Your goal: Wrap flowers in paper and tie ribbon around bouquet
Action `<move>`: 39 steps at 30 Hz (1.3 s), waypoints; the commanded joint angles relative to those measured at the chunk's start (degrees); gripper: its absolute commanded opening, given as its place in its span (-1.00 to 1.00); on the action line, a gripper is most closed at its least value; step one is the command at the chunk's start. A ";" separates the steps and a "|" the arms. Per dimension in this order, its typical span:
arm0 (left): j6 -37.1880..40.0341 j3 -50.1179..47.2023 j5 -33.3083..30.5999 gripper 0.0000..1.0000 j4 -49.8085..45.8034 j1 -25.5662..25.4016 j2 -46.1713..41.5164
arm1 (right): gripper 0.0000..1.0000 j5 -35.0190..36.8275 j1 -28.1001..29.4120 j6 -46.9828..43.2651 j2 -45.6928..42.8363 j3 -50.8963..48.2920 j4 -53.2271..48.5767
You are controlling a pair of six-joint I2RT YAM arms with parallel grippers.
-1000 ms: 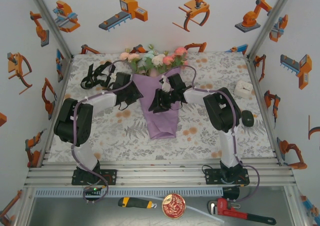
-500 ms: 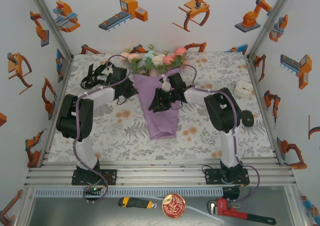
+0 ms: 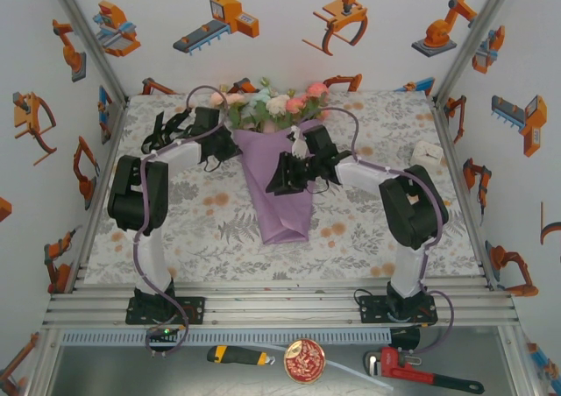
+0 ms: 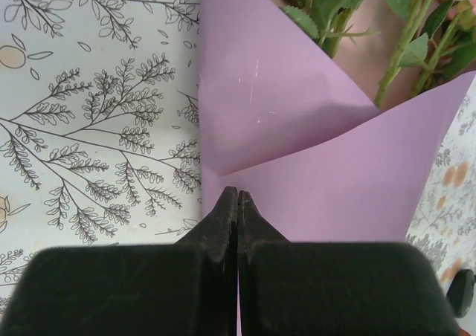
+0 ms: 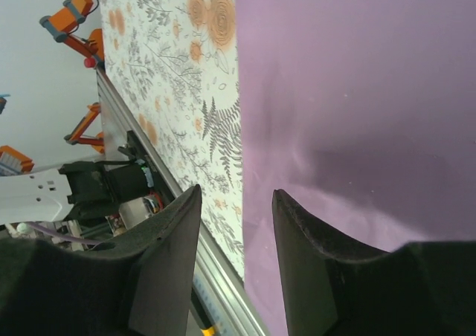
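Note:
The bouquet lies mid-table as a purple paper (image 3: pixel 282 194) cone, point toward the arms. The flowers (image 3: pixel 273 105), pink, cream and pale blue, stick out of its far end; green stems (image 4: pixel 394 61) show inside the wrap. My left gripper (image 3: pixel 226 146) is at the cone's upper left edge. It is shut, its tips (image 4: pixel 238 195) resting where the paper (image 4: pixel 297 128) folds overlap, with nothing seen between them. My right gripper (image 3: pixel 280 175) hangs open over the cone's middle. In the right wrist view it (image 5: pixel 236 195) straddles the paper (image 5: pixel 357 91) edge. The black ribbon (image 3: pixel 166 130) lies bunched at the back left.
A white box (image 3: pixel 428 155) and a black oval object (image 3: pixel 435 207) sit at the right of the floral tablecloth (image 3: pixel 202 229). In front of the arm bases lie a utility knife (image 3: pixel 237 355), a round tin (image 3: pixel 304 360) and a red wrench (image 3: pixel 421 374).
My left arm has stretched further back, carrying its shut gripper up along the cone's left edge toward the flowers. The right arm's elbow has swung out to the right; its gripper stays over the cone.

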 commanded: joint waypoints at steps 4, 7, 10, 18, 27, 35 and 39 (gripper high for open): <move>1.91 -0.90 3.23 -0.28 0.38 0.33 -1.54 | -0.12 4.07 0.40 -3.59 -3.04 -3.20 -2.17; 0.63 -1.94 4.96 -0.21 2.09 0.31 -2.41 | -0.12 3.31 0.40 -3.65 -2.38 -2.75 -2.53; -1.63 -3.49 7.22 -0.12 4.51 0.22 -3.39 | -0.12 3.26 0.40 -3.56 -1.99 -2.47 -2.42; -5.11 -7.63 7.77 -0.01 8.90 0.01 -5.81 | -0.12 2.93 0.40 -3.29 -1.29 -0.77 -2.37; -5.08 -4.93 7.87 -0.42 7.85 0.09 -3.65 | -0.12 2.95 0.39 -3.22 -1.61 -0.41 -2.68; -3.80 -0.49 7.12 -1.00 6.93 0.65 -2.02 | -0.12 2.98 0.48 -1.42 -3.17 -1.20 -2.09; -2.28 5.47 8.59 -1.00 4.89 1.77 1.73 | -0.12 3.40 0.66 0.76 -6.31 -5.43 0.91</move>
